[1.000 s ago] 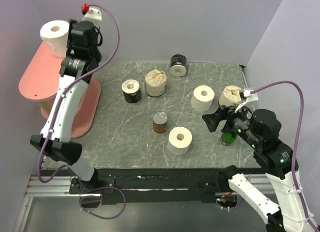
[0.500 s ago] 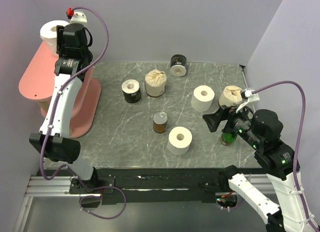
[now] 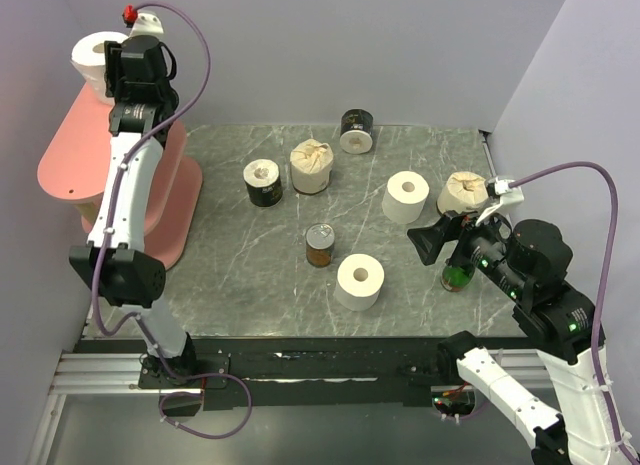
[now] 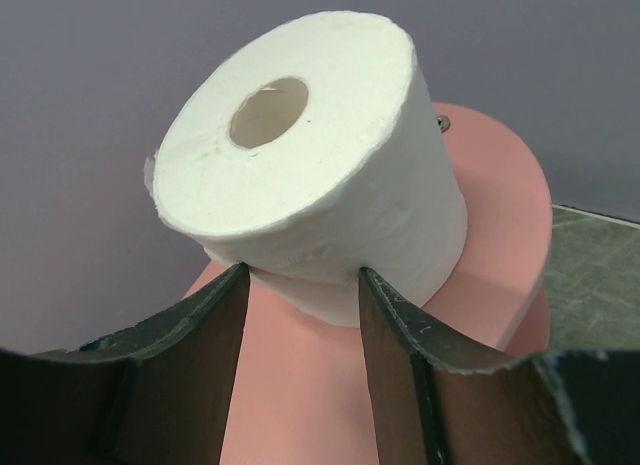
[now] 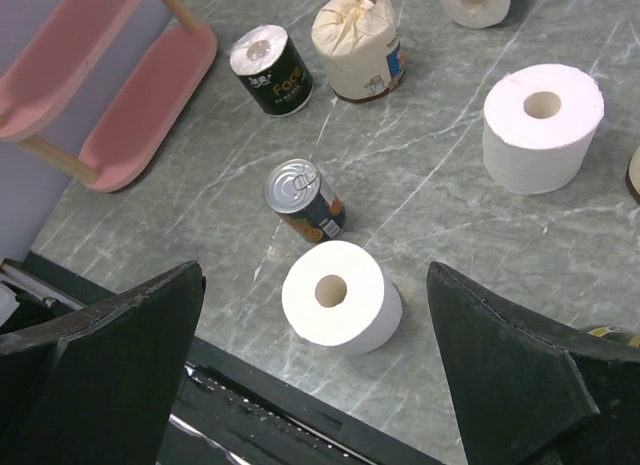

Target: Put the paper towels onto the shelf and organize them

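The pink shelf (image 3: 62, 170) stands at the far left, its long oval boards stacked on pale uprights along the left edge of the grey marbled table (image 3: 240, 280). One plain white roll, the shelf roll (image 3: 95, 53), sits core-up at the far end of the top board. The left gripper (image 3: 114, 73) is level with it. In the left wrist view its jaws stand apart, and the roll lies just past the fingertips (image 4: 238, 285) rather than between them. Whether the tips touch the paper cannot be told.

The other six rolls are on the table, all apart from the shelf. The left black roll (image 3: 263, 181) is just beside the left cream roll (image 3: 311, 166). Nearer the arms is a small brown tin can (image 3: 320, 245), upright. The far black roll (image 3: 357, 131) lies on its side by the back edge. The near white roll (image 3: 360, 281) stands just right of the can, and the middle white roll (image 3: 406, 196) is farther back.

The right gripper (image 3: 428, 237) hangs above the table with its jaws wide apart and nothing between them. The right cream roll (image 3: 462, 193) stands just behind it. A green bottle (image 3: 458, 275) shows beneath the right arm, partly hidden.
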Controlling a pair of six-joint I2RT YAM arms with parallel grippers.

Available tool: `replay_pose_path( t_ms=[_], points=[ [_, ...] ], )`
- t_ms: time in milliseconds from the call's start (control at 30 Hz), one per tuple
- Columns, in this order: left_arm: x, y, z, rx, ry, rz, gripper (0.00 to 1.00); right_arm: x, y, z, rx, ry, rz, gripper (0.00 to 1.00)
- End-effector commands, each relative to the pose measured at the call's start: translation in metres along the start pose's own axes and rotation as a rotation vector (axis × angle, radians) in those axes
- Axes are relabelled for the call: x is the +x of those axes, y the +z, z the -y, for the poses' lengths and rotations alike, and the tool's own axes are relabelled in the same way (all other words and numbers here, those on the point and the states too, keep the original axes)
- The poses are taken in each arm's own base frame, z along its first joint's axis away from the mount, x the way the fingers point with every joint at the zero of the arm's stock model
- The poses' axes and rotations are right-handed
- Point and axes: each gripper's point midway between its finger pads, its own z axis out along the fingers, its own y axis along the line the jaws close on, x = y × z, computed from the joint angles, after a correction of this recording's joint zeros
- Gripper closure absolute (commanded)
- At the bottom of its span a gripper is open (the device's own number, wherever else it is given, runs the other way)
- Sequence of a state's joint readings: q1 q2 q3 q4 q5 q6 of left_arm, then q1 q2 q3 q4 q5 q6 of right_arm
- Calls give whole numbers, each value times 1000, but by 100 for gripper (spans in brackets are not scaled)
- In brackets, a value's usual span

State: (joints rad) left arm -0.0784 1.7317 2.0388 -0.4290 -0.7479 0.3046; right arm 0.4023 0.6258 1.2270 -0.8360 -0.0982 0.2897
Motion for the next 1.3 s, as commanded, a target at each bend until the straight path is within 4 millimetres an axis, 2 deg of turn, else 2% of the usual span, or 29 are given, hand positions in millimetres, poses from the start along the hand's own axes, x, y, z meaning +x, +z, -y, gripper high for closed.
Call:
replay_pose_path(
  t_ms=[0,133,300,367,400,433,467,500,533,600,633,700,733,800,833,867,900,933,967,1000,1033,1067,1133,1267],
  points=[
    [-13,13,-8,-49,-14,30,47,-18,-14,-6,-19,-13,69,0],
    [-13,17,-3,-28,-28,27,48,-17,-13,-6,-19,-8,71,1],
    [-25,-1,5,45,-67,66,44,-18,-10,-6,-18,-7,68,1],
    [-37,-26,18,111,-36,98,40,-18,-9,-6,-22,-7,75,0],
    [-34,-35,27,136,-10,98,35,-17,-9,-6,-21,-6,72,0],
    [-41,-50,26,156,4,119,32,-16,-8,-4,-15,-8,71,1],
    [-46,-69,44,209,16,140,28,-15,-7,-3,-7,-7,69,1],
    [-40,-79,54,227,36,133,17,-13,-8,-1,2,-5,62,1],
    [-48,-104,65,276,30,161,10,-12,-7,0,7,-4,57,1],
    [-43,-129,85,347,45,162,5,-8,-7,2,10,1,58,0],
    [-46,-153,102,421,22,177,4,-6,-7,3,12,5,56,0],
    [-39,-181,126,546,31,162,3,1,-6,3,6,18,49,0],
    [-38,-205,141,630,-5,155,2,3,-5,3,3,21,45,1],
    [-25,-232,161,746,4,120,3,8,-5,3,0,21,29,1],
    [-23,-261,176,863,-28,117,4,10,-6,5,8,19,21,1],
    [-5,-274,189,919,-1,88,4,10,-7,6,16,17,19,0],
    [3,-290,198,984,-4,80,4,10,-7,10,37,10,19,0],
    [10,-322,207,1093,-31,70,4,13,-9,13,48,5,13,0],
    [36,-333,221,1131,5,33,3,12,-10,14,54,2,18,1],
    [44,-345,227,1160,3,25,2,11,-11,15,60,-7,23,0],
    [55,-366,234,1209,2,4,2,11,-14,17,66,-11,32,0],
    [75,-376,243,1238,31,-33,2,11,-14,17,69,-14,36,0],
    [100,-400,258,1286,70,-88,1,9,-16,18,69,-21,52,1],
    [134,-429,281,1317,131,-158,3,10,-16,19,72,-22,56,1]
  ],
)
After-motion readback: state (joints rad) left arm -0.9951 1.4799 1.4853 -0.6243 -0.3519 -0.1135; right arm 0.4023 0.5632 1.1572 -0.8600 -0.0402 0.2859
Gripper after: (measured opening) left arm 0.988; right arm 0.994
